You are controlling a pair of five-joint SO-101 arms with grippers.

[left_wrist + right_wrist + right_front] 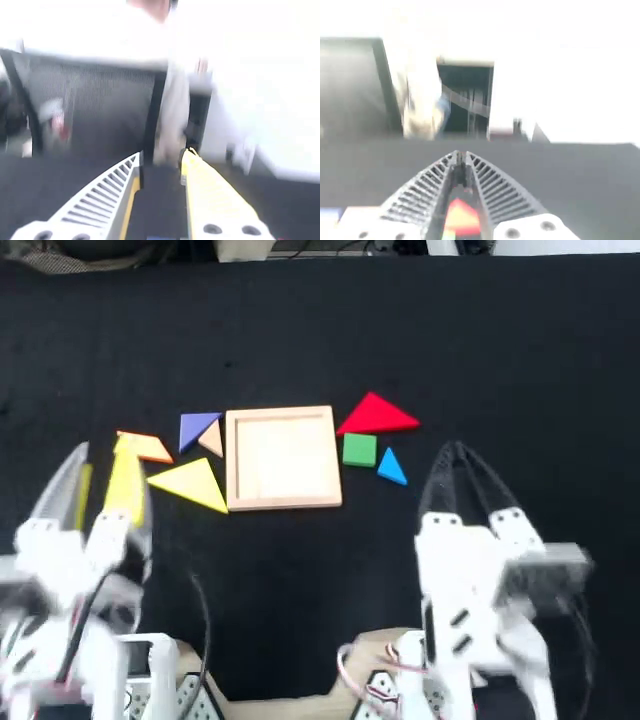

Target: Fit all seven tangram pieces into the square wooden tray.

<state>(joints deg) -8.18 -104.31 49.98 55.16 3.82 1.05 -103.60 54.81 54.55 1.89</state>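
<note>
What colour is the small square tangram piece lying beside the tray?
Green. The square piece shows best in the high view, just beside the wooden tray.

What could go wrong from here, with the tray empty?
The blue triangle and tan piece lie touching beside the wooden tray; grasping one may drag the other. The open left gripper is high above the table, but could knock the orange piece away if it comes down there.

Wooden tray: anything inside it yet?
Nothing: the tray floor is bare wood, uncovered in the high view. The yellow triangle lies outside by one edge, the red triangle near the opposite one. Anything under the tray is hidden.
</note>
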